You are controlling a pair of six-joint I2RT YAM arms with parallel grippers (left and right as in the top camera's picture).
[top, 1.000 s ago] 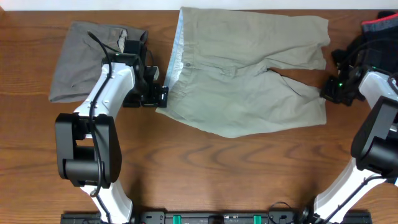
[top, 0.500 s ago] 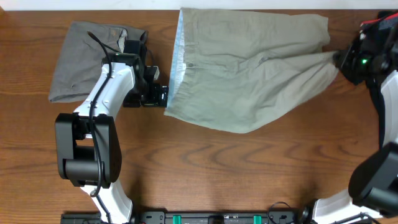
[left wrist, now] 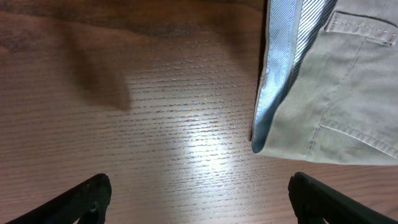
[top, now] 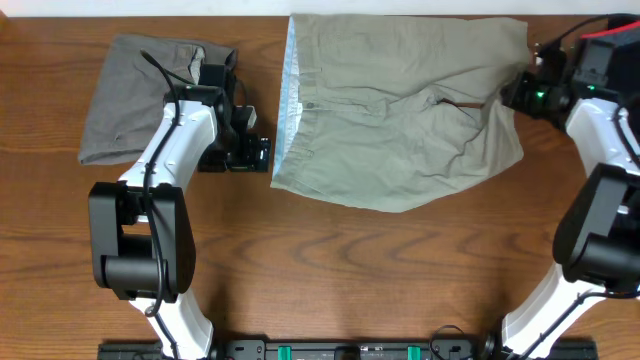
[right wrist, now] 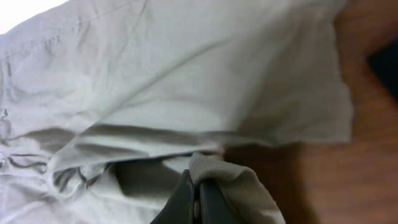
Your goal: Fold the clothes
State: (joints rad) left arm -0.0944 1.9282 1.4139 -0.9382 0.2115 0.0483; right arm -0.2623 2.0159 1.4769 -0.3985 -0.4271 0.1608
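Observation:
The pale khaki-green trousers [top: 400,120] lie spread at the table's far middle, with the light-blue waistband lining [top: 290,70] along their left edge. My right gripper [top: 512,95] is shut on the hem of one leg, pinching a fold of cloth [right wrist: 239,180] between its jaws [right wrist: 198,196], held over the other leg. My left gripper [top: 262,153] stands open just left of the waistband's near corner [left wrist: 258,140], with bare wood between its fingers [left wrist: 93,194]. The grey shorts [top: 130,95] lie folded at the far left, behind the left arm.
A dark object with a red edge [top: 610,45] sits at the far right corner, close to my right arm. The table's back edge [top: 150,15] runs just behind the clothes. Bare wood [top: 360,280] spreads across the near half.
My right gripper has carried the near trouser leg's hem from the lower right up and back toward the far leg, pulling the cloth taut and then slack. The left arm has not moved.

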